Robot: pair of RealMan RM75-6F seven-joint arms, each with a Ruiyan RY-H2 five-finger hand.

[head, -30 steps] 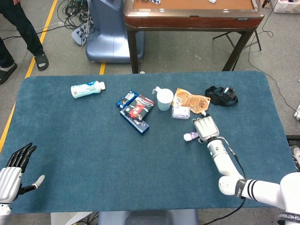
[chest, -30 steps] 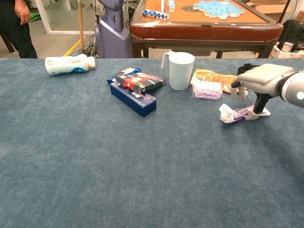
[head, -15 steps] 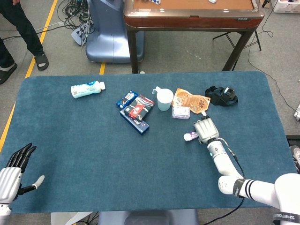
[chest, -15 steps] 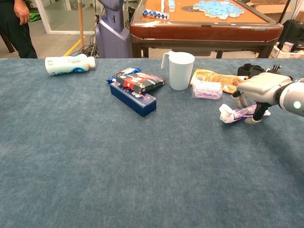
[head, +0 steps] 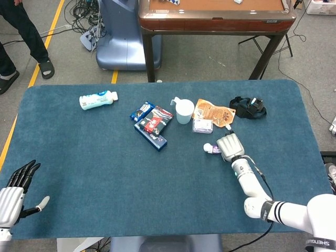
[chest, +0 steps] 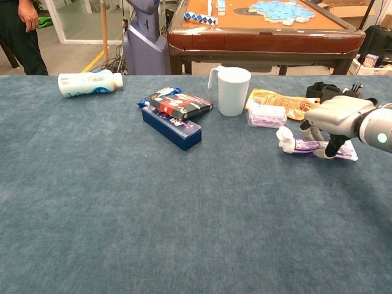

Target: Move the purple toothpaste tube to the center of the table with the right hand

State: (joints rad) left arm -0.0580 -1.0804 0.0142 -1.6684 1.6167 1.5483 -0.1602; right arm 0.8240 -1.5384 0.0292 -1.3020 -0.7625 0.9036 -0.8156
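under the right hand (chest: 335, 119), between its down-curled fingers (chest: 331, 147), lies the tube (chest: 312, 146), flat on the cloth with its white cap (chest: 285, 137) poking out past the fingertips toward the table's middle and its flat tail sticking out on the other side, toward the table's right edge. the fingers straddle the purple body and seem closed around it, so i judge the hand has a hold, though the chest view cannot show how firm, and the tube appears to rest on the table (head: 105, 168) rather than hang in the air. in the head view the hand (head: 229, 146) covers nearly all of the tube (head: 211, 149), only the cap end showing. so the grasp looks made, while the carry is not: the tube sits on the right part of the table, well away from the centre, near the small clear box (chest: 267, 115) and orange pouch (chest: 274, 98) just beyond the fingers. what remains is lifting or sliding it leftward to the open middle and letting go. the left hand (head: 13, 197) waits at the near left corner, fingers spread, holding nothing.
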